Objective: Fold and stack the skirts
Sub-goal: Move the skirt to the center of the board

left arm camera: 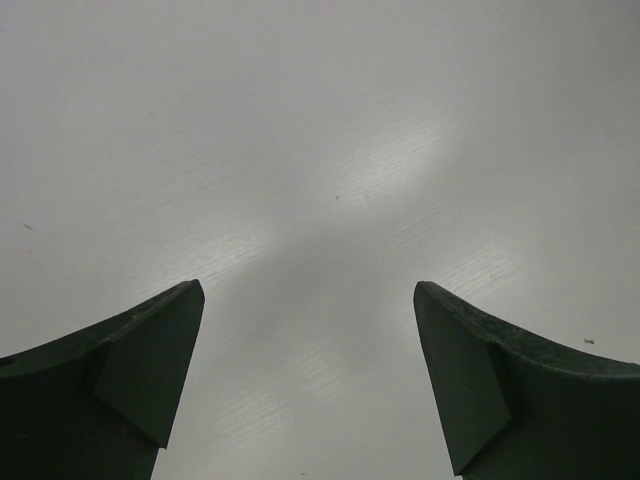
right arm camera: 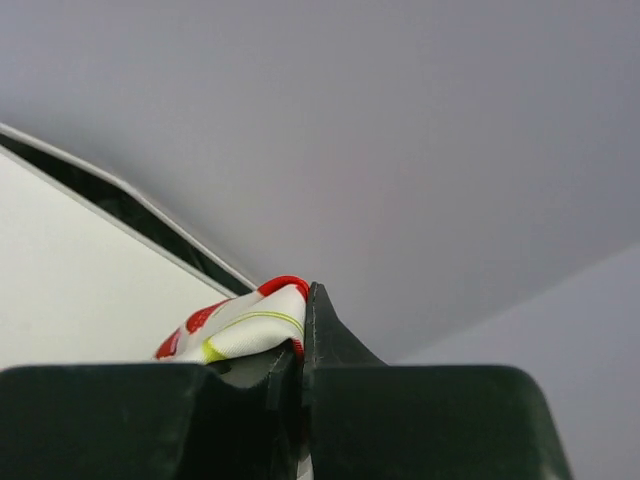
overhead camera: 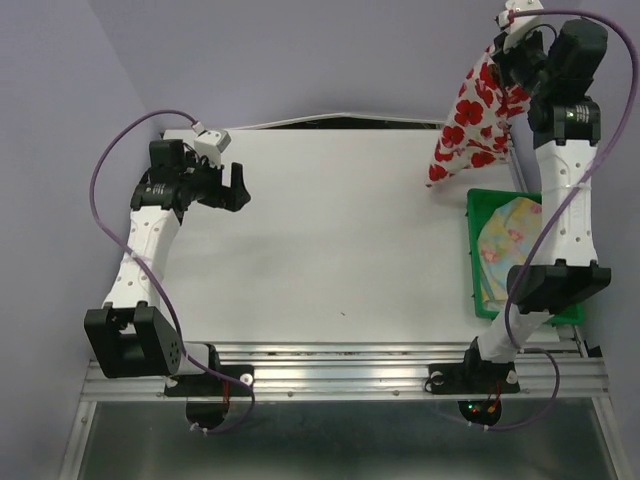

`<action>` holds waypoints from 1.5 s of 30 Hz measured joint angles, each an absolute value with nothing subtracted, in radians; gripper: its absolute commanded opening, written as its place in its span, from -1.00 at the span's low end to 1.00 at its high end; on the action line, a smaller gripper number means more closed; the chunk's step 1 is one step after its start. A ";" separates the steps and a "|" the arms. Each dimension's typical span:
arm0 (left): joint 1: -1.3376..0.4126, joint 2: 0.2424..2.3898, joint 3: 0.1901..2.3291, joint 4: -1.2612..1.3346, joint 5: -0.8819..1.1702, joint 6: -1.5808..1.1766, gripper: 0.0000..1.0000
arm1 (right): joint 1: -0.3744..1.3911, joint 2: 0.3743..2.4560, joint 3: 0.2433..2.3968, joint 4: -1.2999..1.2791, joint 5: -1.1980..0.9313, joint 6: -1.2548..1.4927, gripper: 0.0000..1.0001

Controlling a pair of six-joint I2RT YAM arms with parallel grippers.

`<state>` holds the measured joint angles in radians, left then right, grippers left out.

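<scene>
The white skirt with red flowers (overhead camera: pixel 478 115) hangs in the air over the table's far right corner, pinched at its top by my right gripper (overhead camera: pixel 512 35), which is shut on it. In the right wrist view a fold of that skirt (right arm camera: pixel 245 330) bulges out left of the closed fingers. The pale yellow floral skirt (overhead camera: pixel 508 245) lies in the green tray (overhead camera: pixel 472 262) at the right, partly hidden by the right arm. My left gripper (overhead camera: pixel 236 188) hovers open over the table's far left; in its wrist view only bare white table (left arm camera: pixel 320 180) shows between the spread fingers (left arm camera: pixel 150 340).
The white tabletop (overhead camera: pixel 320 240) stretches between the arms. A dark gap runs along the table's far edge (overhead camera: pixel 330 124) against the lilac wall. The arm bases sit on the metal rail (overhead camera: pixel 340 365) at the near edge.
</scene>
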<state>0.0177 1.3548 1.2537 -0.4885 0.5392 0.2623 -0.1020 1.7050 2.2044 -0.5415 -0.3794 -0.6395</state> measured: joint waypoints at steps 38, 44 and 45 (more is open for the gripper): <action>-0.081 1.259 0.976 -0.665 0.444 1.016 0.42 | 0.355 1.422 1.071 -0.443 -0.342 -0.487 0.51; -0.060 1.272 0.941 -0.705 0.365 1.306 0.12 | 0.441 1.441 1.063 -0.525 -0.402 -0.702 0.46; -0.054 1.283 0.941 -0.708 0.358 1.346 0.13 | 0.467 1.441 1.053 -0.525 -0.400 -0.722 0.46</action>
